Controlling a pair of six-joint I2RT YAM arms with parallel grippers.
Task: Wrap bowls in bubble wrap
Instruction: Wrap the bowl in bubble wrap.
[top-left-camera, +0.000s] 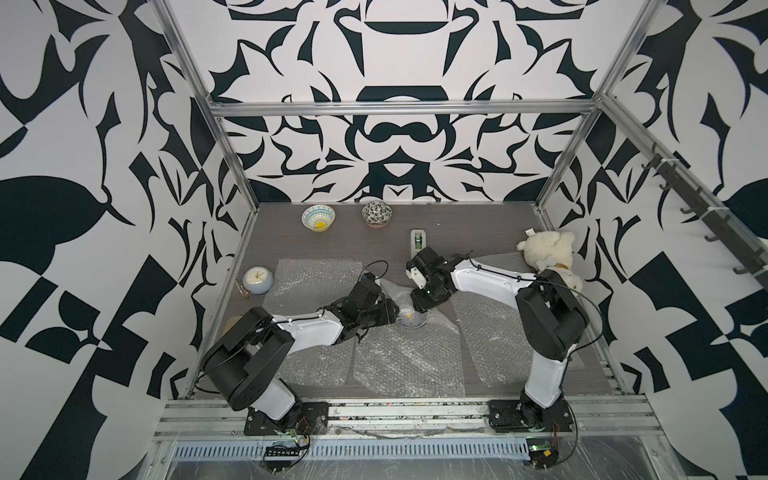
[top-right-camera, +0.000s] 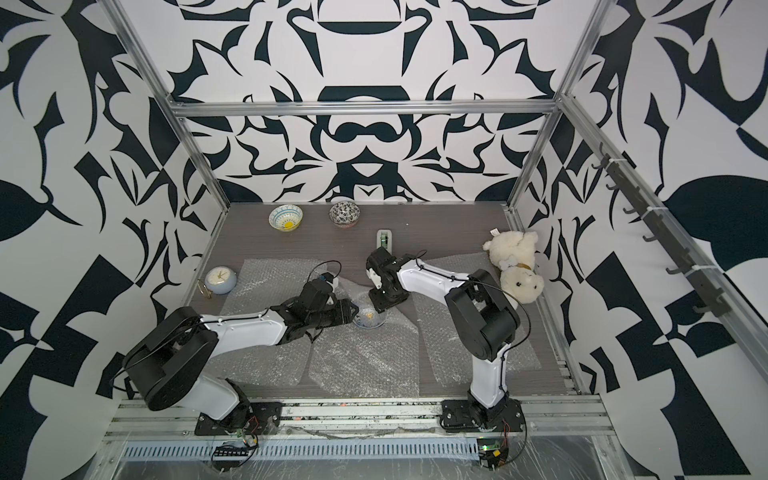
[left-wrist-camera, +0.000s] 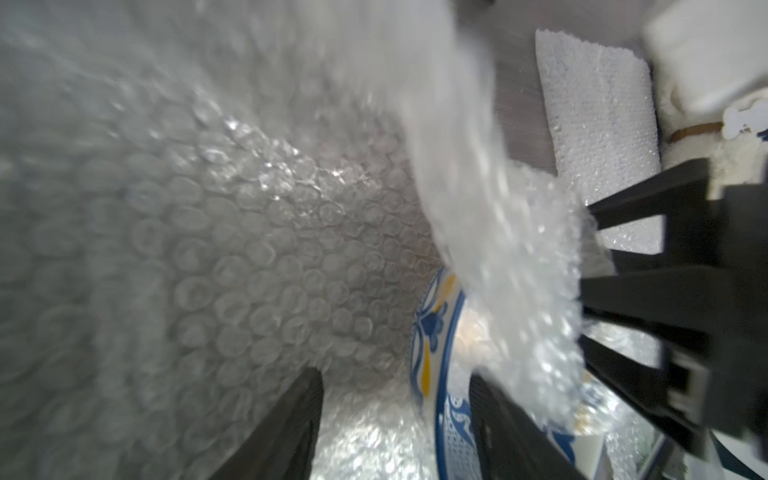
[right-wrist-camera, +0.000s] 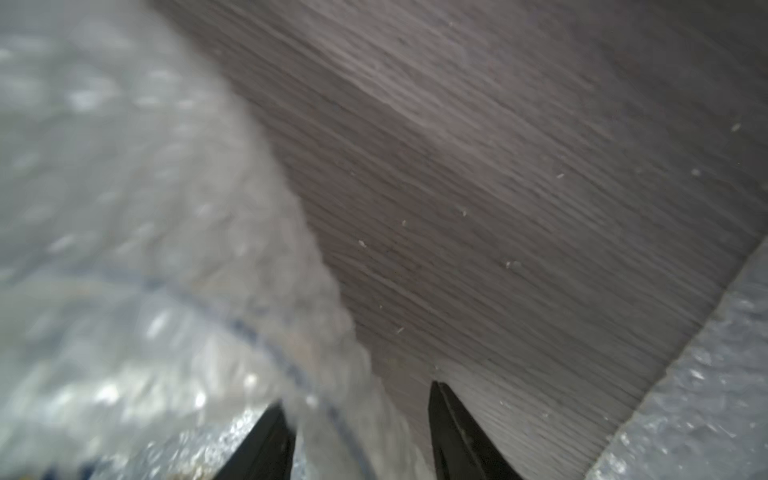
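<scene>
Bowl (top-left-camera: 411, 320), blue-patterned, sits on the centre bubble wrap (top-left-camera: 409, 361), a fold half over it. Our left claw (left-wrist-camera: 395, 376) straddles its rim, unclenched; our right claw (right-wrist-camera: 357, 395) hangs released by the far rim. We should pinch film only and draw it taut across.

White arm shells (top-left-camera: 309, 328), black joints (top-left-camera: 245, 353), thin black cables (top-left-camera: 380, 262)

Two high views, two wrist close-ups.
Both top views look steeply down from the front across the table (top-left-camera: 332, 245); wrist cameras sit close; all share the bowl (top-left-camera: 410, 322).
</scene>
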